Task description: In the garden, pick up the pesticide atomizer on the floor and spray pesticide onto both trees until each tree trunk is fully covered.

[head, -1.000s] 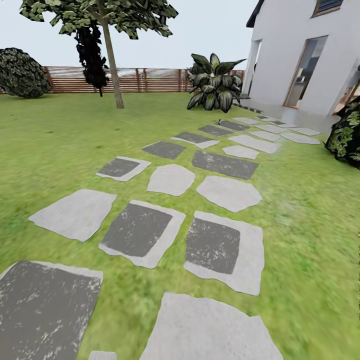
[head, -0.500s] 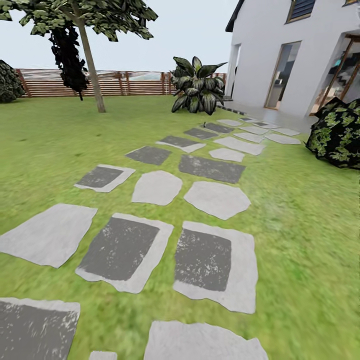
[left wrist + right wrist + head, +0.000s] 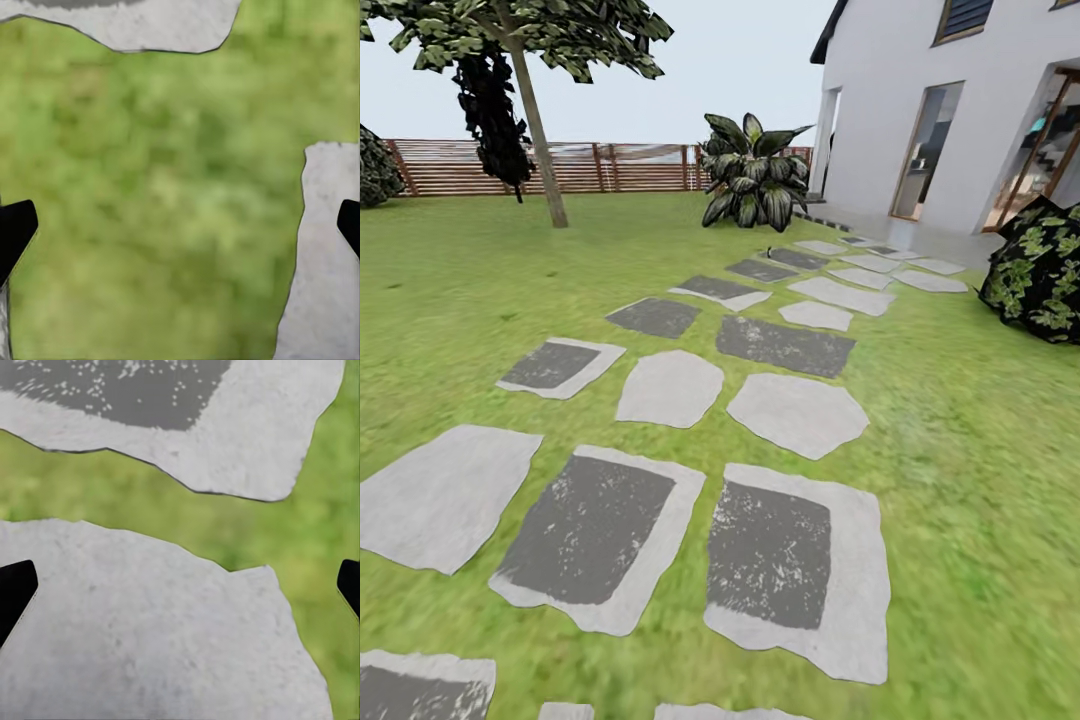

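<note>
Head view looked over the green grass lawn [image 3: 450, 300], where a path of flat grey and pale stepping stones [image 3: 770, 555] ran toward the white-walled house [image 3: 920, 110]. A brown slatted wooden fence [image 3: 630, 167] closed the far side, with a thin-trunked leafy tree [image 3: 535, 120] before it and a broad-leaved dark plant [image 3: 752, 175] near the house. A round dark bush [image 3: 1040, 280] stood at the right. No small dark atomizer with a red part could be made out anywhere. Left wrist view showed the left gripper [image 3: 180, 225] spread wide over grass, grasping nothing; right wrist view showed the right gripper [image 3: 180, 585] likewise spread, empty, over a pale stone.
</note>
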